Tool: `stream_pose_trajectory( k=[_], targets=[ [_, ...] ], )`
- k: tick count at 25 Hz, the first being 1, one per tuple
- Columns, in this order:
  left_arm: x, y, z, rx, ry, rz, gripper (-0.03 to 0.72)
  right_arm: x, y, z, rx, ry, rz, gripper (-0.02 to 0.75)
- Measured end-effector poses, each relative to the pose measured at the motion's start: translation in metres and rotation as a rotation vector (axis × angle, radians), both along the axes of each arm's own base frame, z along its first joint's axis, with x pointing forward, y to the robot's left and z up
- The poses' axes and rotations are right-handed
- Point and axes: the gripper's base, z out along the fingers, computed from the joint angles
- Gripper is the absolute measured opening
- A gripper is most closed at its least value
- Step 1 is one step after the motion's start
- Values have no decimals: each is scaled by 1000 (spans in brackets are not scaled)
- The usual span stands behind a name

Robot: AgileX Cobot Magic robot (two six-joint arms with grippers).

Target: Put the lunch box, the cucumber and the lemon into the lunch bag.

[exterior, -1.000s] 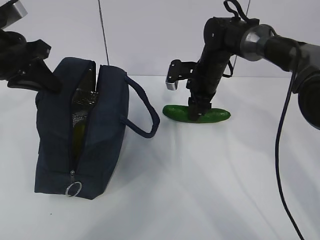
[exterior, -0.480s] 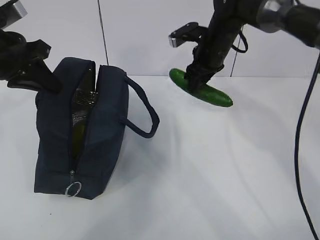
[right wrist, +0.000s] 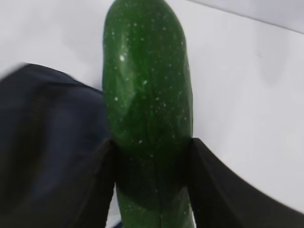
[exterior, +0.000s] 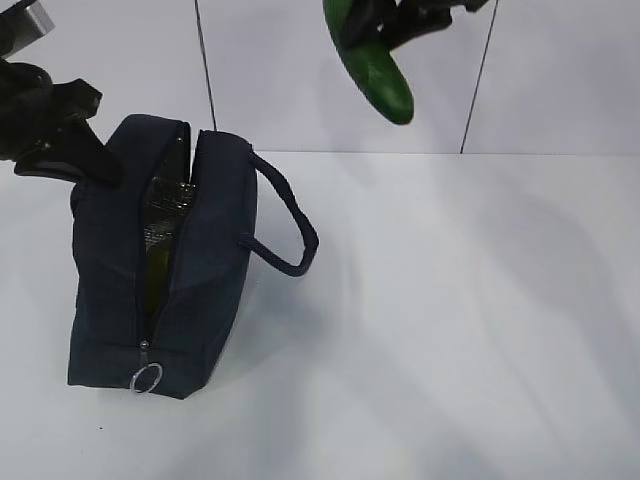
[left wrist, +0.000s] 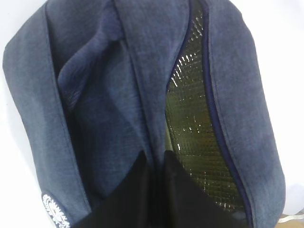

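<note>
The dark navy lunch bag (exterior: 190,260) stands at the left, zipper open, silvery lining (left wrist: 194,128) showing inside. My left gripper (exterior: 103,163) is at its far left corner; in the left wrist view my left gripper (left wrist: 154,183) is shut on the fabric edge of the lunch bag (left wrist: 237,95) beside the opening. My right gripper (exterior: 388,22) is shut on the dark green cucumber (exterior: 378,72) and holds it high, tilted, to the right of the bag. The right wrist view shows my right gripper (right wrist: 152,171) around the cucumber (right wrist: 147,85). Something yellow-green shows inside the bag's opening.
The bag's loop handle (exterior: 292,232) sticks out to the right and its metal ring pull (exterior: 148,378) hangs at the near end. The white table (exterior: 450,320) runs to a white wall behind. The blurred bag (right wrist: 42,142) shows below the cucumber.
My right gripper has lifted the cucumber off the table, up and to the left, to the top of the exterior view. The left gripper and the bag have not moved.
</note>
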Motion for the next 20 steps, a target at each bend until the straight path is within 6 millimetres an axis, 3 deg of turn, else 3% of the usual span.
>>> stream_pose_trajectory(
  k=[3, 6, 20],
  targets=[
    [0, 0, 0, 0, 0, 0, 8, -19, 7, 30, 95, -27, 29, 376],
    [0, 0, 0, 0, 0, 0, 8, -33, 19, 39, 125, -21, 58, 376],
    [0, 0, 0, 1, -4, 3, 8, -50, 59, -3, 361, 281, 115, 375]
  ],
)
